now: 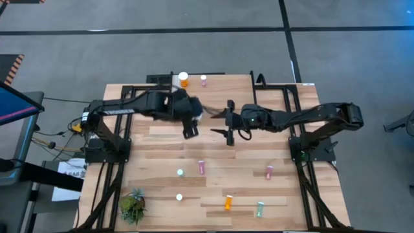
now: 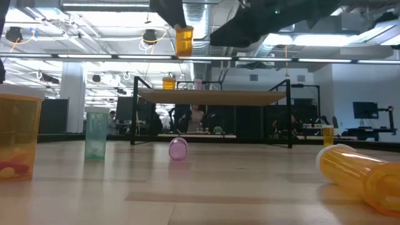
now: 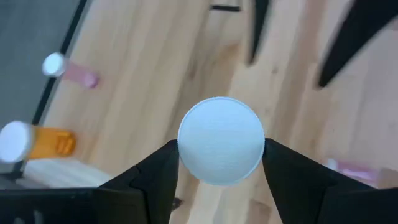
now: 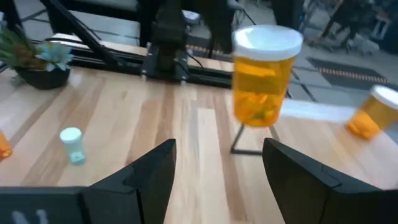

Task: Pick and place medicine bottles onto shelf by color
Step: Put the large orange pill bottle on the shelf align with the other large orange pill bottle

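The left end effector [image 3: 219, 163] is clamped on an orange bottle [image 2: 184, 40], carried high towards the shelf [image 2: 212, 96]; the right end effector [image 4: 217, 171], fingers apart, hangs empty nearby.

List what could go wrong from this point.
1. The left tool holds the orange bottle by its top, high above the table; a slip would drop it.
2. The right tool, open, is close and could knock it.
3. Placing it could topple the pink bottle on the shelf.

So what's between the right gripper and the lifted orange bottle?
Nothing: in the right wrist view the right gripper faces the orange bottle across an empty gap.
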`<act>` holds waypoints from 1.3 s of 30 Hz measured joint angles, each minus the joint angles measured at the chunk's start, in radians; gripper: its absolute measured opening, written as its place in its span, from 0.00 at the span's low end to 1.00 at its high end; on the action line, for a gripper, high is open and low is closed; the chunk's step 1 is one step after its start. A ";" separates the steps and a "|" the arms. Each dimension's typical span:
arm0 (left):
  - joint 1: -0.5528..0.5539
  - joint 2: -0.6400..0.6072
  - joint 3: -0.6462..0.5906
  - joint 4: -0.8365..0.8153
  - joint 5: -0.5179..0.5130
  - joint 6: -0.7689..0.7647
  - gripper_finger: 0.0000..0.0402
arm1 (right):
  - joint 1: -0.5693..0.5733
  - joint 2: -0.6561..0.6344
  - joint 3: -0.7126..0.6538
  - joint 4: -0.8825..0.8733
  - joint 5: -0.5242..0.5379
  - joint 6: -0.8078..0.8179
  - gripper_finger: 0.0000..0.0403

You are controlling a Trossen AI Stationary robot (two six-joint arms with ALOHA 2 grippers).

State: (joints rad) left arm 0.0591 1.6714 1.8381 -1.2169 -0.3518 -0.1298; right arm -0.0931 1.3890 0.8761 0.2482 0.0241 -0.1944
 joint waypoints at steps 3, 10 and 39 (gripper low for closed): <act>0.081 0.000 0.000 0.000 0.035 0.036 0.51 | -0.012 -0.025 0.000 -0.058 0.002 0.014 0.65; 0.283 0.000 0.000 -0.002 0.140 0.094 0.51 | -0.011 -0.073 -0.003 -0.170 -0.055 0.028 0.64; 0.445 -0.008 -0.129 0.080 0.234 0.091 0.51 | 0.095 -0.376 -0.190 -0.103 -0.077 0.141 0.56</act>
State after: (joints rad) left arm 0.5045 1.6638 1.7096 -1.1374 -0.1178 -0.0387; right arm 0.0021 1.0125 0.6865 0.1449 -0.0525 -0.0533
